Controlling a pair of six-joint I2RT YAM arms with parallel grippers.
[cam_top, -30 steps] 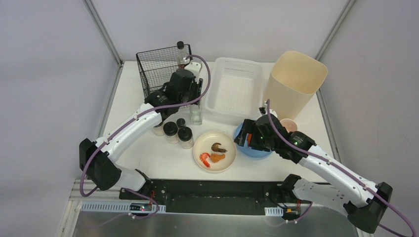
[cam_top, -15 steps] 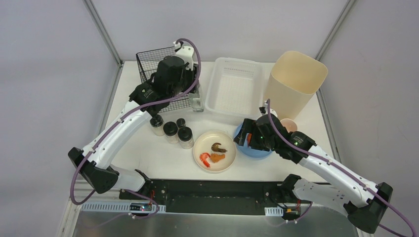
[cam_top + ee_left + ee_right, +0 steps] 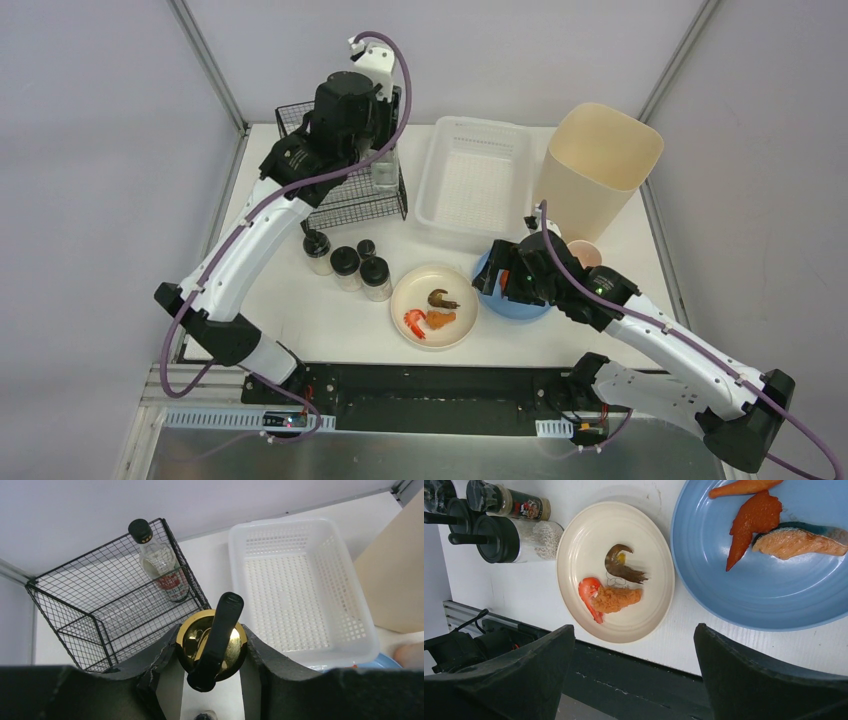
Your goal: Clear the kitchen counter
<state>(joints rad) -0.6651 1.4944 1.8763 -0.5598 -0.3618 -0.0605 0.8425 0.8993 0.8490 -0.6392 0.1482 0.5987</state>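
Left tool (image 3: 210, 649) is clamping a gold-capped dispenser bottle (image 3: 233, 647) above the wire basket (image 3: 345, 205); descending off-centre would risk collision with the sauce bottle (image 3: 160, 562) inside. Right tool (image 3: 633, 630) is gaping wide.

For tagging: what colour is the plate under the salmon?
Blue plate, clearest in the right wrist view.

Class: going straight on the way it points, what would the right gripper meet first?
The open right gripper would probably meet the rim of the cream plate, or the kitchen counter strip between it and the blue plate; depth is unclear.
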